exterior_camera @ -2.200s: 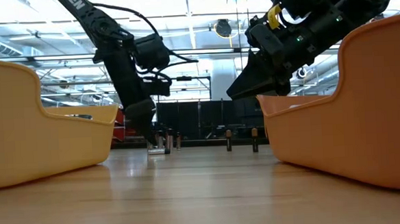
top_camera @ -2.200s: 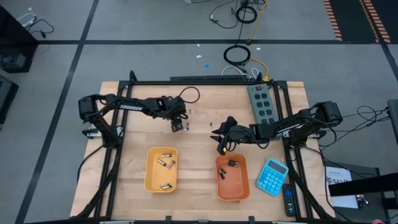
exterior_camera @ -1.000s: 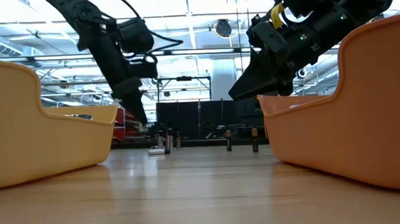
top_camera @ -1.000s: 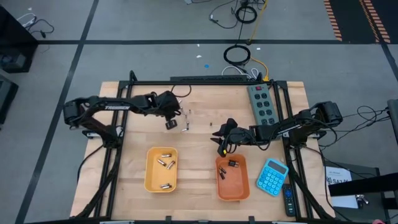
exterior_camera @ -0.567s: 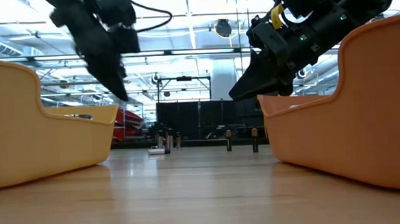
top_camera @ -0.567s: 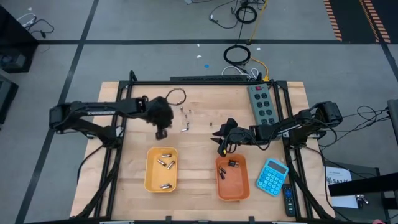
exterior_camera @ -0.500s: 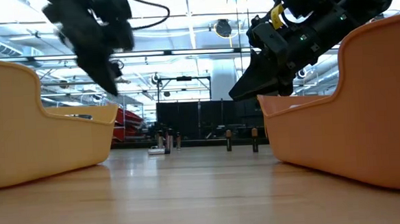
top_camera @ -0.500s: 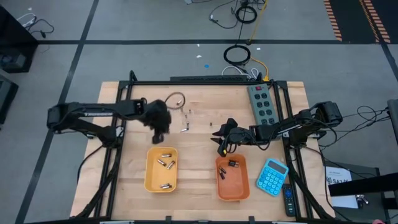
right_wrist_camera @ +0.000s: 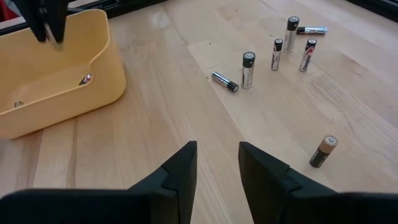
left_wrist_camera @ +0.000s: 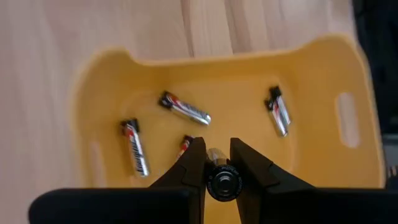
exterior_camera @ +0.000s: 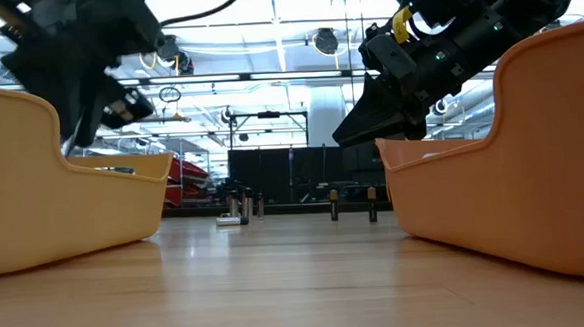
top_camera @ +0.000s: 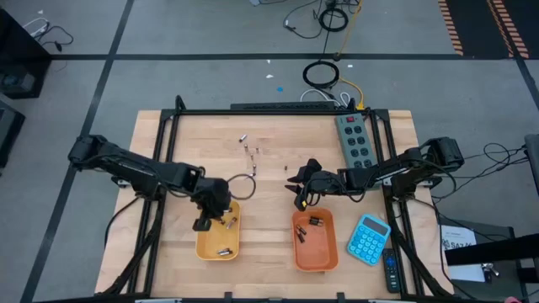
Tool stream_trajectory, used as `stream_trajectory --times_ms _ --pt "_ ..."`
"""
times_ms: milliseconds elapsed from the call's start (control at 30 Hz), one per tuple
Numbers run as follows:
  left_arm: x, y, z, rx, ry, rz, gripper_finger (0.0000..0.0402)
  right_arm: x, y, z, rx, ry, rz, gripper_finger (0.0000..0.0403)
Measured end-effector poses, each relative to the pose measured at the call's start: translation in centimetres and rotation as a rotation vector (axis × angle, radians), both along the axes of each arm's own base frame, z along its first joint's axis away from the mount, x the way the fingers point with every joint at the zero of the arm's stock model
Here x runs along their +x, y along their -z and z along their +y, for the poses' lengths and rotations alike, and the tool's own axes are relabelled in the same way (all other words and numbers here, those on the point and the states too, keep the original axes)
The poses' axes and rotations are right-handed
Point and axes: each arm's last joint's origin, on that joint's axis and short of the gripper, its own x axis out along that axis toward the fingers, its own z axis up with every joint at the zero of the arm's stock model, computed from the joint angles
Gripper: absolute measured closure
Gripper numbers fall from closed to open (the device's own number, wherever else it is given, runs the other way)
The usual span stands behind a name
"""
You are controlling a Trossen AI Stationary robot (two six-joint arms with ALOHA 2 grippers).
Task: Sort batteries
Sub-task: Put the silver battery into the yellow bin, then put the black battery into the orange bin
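- Held battery (left_wrist_camera: pixel 222 180): one small silvery-grey metal cylinder, seen end-on in the left wrist view, round cap facing the camera, long axis running down toward the tray floor; pinched between the two dark fingers of the left gripper (left_wrist_camera: pixel 217 169), which is clenched on it above the yellow tray.
- Batteries in the yellow tray: five silvery cylinders with black and red ends lying flat on the smooth floor, one (left_wrist_camera: pixel 185 109) slanted across the middle, one (left_wrist_camera: pixel 135 147) and two (left_wrist_camera: pixel 278 112) lying roughly lengthwise near opposite side walls, one (left_wrist_camera: pixel 184 145) partly hidden behind the fingers.
- Yellow tray (left_wrist_camera: pixel 311 68): smooth moulded plastic, rounded rectangle with raised walls and slot handles at the short ends; sits on the bench's front left half (top_camera: pixel 205 244).
- Loose batteries on the bench: a group beyond the trays, four standing upright (right_wrist_camera: pixel 248 70), (right_wrist_camera: pixel 291 33), (right_wrist_camera: pixel 277 54), (right_wrist_camera: pixel 306 55); two slim silvery ones lying flat (right_wrist_camera: pixel 224 81), (right_wrist_camera: pixel 311 29); two brown-and-black cells standing apart, nearer the right gripper.
- Orange tray (top_camera: pixel 314 251): same moulded plastic shape, front right of centre, holding small dark batteries (top_camera: pixel 316 222).
- Right gripper (right_wrist_camera: pixel 216 163): dark fingers parted, grasping nothing, poised over the bench at the orange tray's far edge (top_camera: pixel 301 199).
- Bench (top_camera: pixel 269 194): pale wooden planks with visible grain, framed by black rails.
- Blue calculator (top_camera: pixel 368 237): flat, rounded keys, just right of the orange tray.
- Grey power strip (top_camera: pixel 354 140): long, at the bench's far right.
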Motion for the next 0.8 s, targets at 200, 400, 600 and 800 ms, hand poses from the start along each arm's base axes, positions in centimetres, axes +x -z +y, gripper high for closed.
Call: stream_trajectory --times_ms 200,400,600,800 --pt "0.4 1.9 -1.2 0.095 -0.047 0.080 0.0307 0.0 0.0 0.0 -0.003 -0.001 0.001 0.0294" --pt "0.4 1.8 -1.3 0.122 -0.032 0.078 0.0210 0.0 0.0 0.0 -0.003 0.000 0.000 0.0294" --pt "1.0 -1.7 -1.4 0.244 -0.008 -0.214 0.0200 -0.2 -0.4 0.0 -0.067 0.024 0.003 0.0294" --pt "3.0 -4.2 -0.5 0.535 -0.030 -0.726 0.0198 -0.8 -1.0 -0.1 -0.101 0.058 0.025 0.0286"
